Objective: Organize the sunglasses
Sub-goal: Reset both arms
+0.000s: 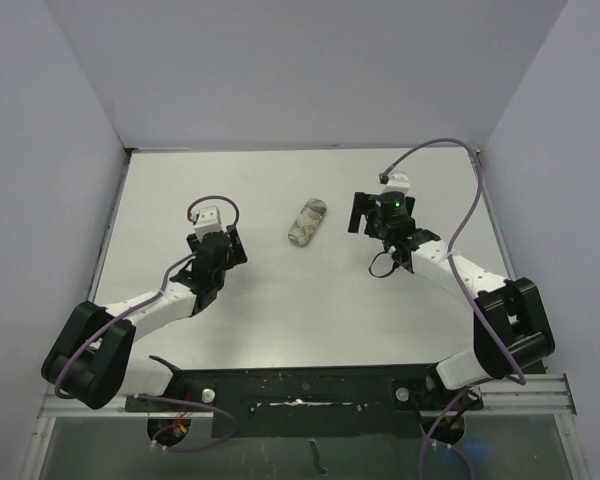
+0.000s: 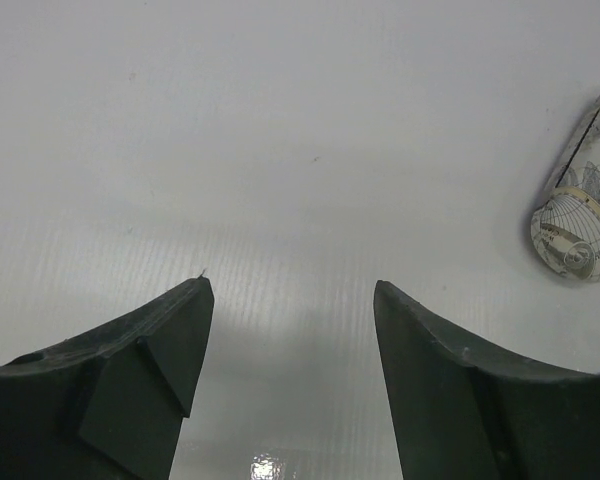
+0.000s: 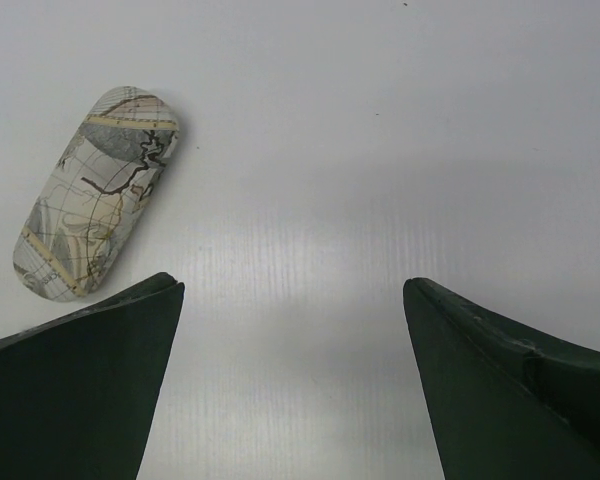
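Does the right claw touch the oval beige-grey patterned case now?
Apart. In the top view, bare white table shows between the right claw and the oval beige-grey patterned case.

The sunglasses are hidden from every view. The only thing that shows is the case (image 1: 307, 221), and it is shut, so its inside cannot be seen. The case is 1 long oval, beige and grey, with thin lines and bands like an old map. It lies flat on the white table (image 1: 280, 310), near the middle and a bit toward the far side. It is turned at a slant.
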### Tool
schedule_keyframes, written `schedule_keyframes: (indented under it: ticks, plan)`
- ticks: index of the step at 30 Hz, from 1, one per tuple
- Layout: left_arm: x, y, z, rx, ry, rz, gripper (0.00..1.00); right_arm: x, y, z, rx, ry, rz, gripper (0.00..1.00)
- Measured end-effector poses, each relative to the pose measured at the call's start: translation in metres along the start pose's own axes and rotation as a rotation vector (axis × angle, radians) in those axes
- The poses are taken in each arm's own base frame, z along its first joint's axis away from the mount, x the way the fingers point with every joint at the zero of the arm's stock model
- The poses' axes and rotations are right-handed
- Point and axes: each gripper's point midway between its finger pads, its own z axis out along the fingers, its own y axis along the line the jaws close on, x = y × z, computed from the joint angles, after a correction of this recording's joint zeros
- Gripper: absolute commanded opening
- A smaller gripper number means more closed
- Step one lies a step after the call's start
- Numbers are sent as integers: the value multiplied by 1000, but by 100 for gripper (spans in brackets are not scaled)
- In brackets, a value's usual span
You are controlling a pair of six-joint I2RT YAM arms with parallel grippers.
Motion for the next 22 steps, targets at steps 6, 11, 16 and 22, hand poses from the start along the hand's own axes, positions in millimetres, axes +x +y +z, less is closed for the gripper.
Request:
schedule_keyframes:
  ticks: [6,11,16,22]
  plan:
    - [3,1,0,0,0,2,70,-1,-13,-4,67,-16,-2,98]
    - [2,1,0,1,-3,1,71,0,-17,-4,85,-16,-4,98]
    - [-1,0,-1,6,-11,-4,72,2,-18,-4,88,-13,-5,98]
    - [-3,-1,-2,11,-16,-6,73,7,-20,-6,87,-13,-9,98]
